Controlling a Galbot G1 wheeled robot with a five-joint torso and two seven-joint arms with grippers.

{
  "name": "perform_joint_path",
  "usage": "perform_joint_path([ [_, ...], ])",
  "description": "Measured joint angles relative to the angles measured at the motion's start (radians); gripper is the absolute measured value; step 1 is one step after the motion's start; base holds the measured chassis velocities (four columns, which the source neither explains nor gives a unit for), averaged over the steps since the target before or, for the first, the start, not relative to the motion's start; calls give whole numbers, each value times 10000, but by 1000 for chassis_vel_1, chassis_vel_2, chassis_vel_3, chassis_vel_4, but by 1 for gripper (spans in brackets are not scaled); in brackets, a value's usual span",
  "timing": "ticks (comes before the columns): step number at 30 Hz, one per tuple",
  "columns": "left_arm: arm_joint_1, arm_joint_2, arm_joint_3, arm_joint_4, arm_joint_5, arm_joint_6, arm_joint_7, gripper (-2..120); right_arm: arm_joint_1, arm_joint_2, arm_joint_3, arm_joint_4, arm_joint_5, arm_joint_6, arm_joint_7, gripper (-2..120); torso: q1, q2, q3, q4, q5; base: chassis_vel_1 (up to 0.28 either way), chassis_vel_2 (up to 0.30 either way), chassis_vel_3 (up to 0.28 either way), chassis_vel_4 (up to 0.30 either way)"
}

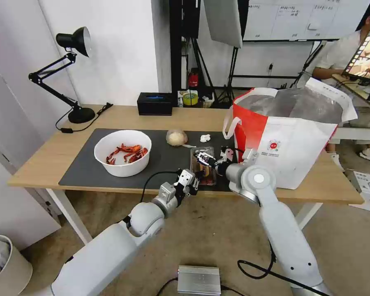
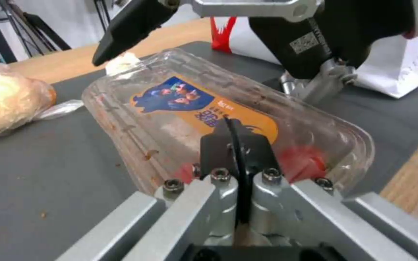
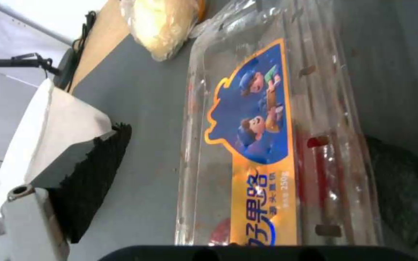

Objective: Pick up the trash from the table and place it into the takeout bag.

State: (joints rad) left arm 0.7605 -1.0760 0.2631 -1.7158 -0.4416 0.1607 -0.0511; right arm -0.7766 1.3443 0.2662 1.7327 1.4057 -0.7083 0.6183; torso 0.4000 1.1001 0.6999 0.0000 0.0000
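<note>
bowl left on mat, clamshell tray centre, takeout bag right, wrapped ball behind

Clamshell tray partly behind pincers.

A light wood table carries a dark grey mat.

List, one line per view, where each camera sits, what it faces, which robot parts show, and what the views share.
Head: high, looking down at the table; both arms, left claw, right claw.
Left wrist: behind its shut claw, facing the clamshell tray; right claw beyond.
Right wrist: above the tray, looking down; one black pad.
Shared: the tray and wrapped ball.
</note>
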Motion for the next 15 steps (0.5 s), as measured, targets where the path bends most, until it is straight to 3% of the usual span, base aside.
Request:
perform_joint_path([
  [15,58,26,1,-66,12,-40,-20,0,95,170,-33,-166,28,-111,50,100,0,-1,0,0,0,0,0,0,0],
])
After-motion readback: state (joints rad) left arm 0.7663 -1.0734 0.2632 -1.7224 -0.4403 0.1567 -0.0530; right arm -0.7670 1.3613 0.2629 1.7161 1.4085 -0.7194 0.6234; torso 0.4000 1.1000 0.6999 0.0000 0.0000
